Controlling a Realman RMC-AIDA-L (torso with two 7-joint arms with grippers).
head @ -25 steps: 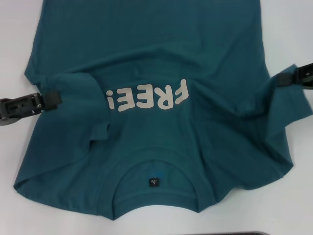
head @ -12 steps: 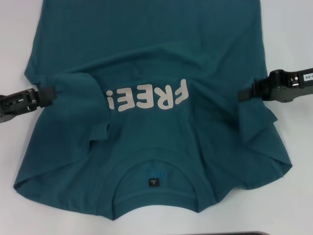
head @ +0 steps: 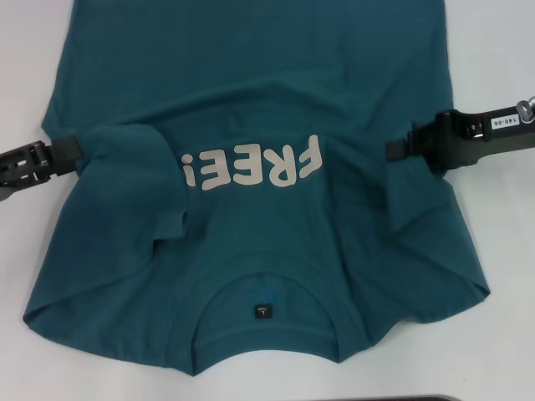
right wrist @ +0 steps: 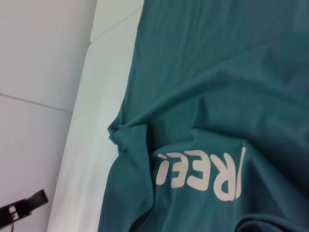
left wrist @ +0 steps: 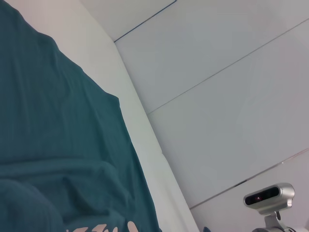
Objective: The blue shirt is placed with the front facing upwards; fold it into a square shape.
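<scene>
Right gripper — not left [head: 73, 147] — pinches a blue shirt [head: 267, 100] sleeve; only head view shows it.

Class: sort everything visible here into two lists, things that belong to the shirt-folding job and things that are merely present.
Belongs to the job:
blue shirt, front up, sleeves folded inward
left gripper, at the shirt's left edge
right gripper, over the shirt's right side

Merely present:
white table
camera on the right arm's wrist
</scene>
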